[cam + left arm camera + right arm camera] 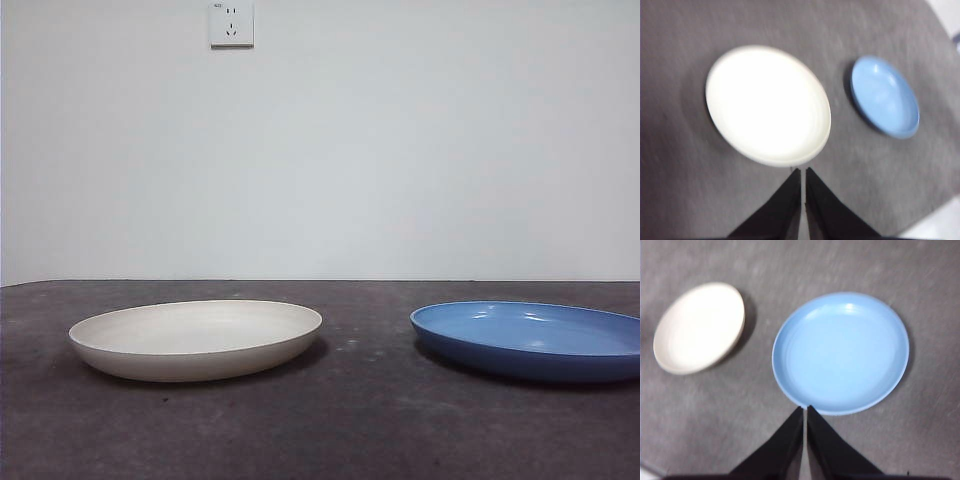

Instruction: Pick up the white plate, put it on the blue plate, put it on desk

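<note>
Resting apart on the desk [350, 430], the white plate [196, 338] lies beside the blue plate [530, 338]. The left gripper [803, 172] hangs above the white plate's near rim, jaws pressed together, nearer than the equally closed right gripper [804, 410] over the blue plate.

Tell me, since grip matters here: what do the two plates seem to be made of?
White plate: matte, no glints, possibly melamine or unglazed ceramic. Blue plate: slightly glossy, with bright reflections inside, likely glazed ceramic or smooth plastic. The look leaves both open.
</note>
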### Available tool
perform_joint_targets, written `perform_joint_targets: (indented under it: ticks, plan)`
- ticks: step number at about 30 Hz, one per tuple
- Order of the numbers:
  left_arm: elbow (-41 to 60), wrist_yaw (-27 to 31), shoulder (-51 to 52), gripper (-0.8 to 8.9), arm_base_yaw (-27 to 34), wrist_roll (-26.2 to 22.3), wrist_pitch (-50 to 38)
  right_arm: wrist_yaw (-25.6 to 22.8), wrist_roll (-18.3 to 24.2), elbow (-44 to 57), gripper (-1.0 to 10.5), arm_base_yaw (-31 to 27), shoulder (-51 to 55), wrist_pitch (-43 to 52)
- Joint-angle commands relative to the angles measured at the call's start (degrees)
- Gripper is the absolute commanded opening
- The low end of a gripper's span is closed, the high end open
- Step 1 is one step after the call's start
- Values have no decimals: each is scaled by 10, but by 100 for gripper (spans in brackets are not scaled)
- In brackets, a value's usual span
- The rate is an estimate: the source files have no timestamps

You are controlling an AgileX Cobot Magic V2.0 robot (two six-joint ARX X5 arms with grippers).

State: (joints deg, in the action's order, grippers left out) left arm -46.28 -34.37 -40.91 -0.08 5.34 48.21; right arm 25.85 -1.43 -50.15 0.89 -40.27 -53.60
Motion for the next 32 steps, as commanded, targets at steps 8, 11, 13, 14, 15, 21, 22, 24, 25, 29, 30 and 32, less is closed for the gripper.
perform_joint_targets:
  ticks: [8,11,13,14,15,21,22,24,25,29,30,32]
  plan:
    - [-12,-1,-14,196,-22,-36,15,-3,19,-19,62,30,-35,-9]
    - [-12,-1,-14,384,-22,-34,14,-6,14,-19,340,31,-34,-9]
    - [-12,-1,-14,412,-23,-33,14,-6,10,-19,410,31,-35,-9]
    - [-12,-1,-14,411,-23,-30,12,-6,9,-19,410,31,-35,-9]
    - [-12,-1,-14,411,-23,-25,9,-6,9,-19,409,31,-35,-9]
    - [-21,37,-45,410,-36,4,-29,-6,6,-19,410,31,-35,-9]
    - [-28,51,-57,410,-40,4,-35,-6,6,-19,410,31,-35,-9]
    - [-41,67,-86,410,-50,9,-47,-6,6,-19,409,31,-34,-9]
    - [-50,74,-105,410,-54,14,-53,-6,6,-19,410,31,-34,-9]
    - [-83,100,-186,406,-69,15,-76,-5,6,-19,409,31,-35,-9]
    - [-90,104,-206,406,-73,14,-81,-5,6,-19,410,31,-35,-9]
    - [-104,118,-249,406,-78,14,-91,-5,6,-19,410,31,-35,-9]
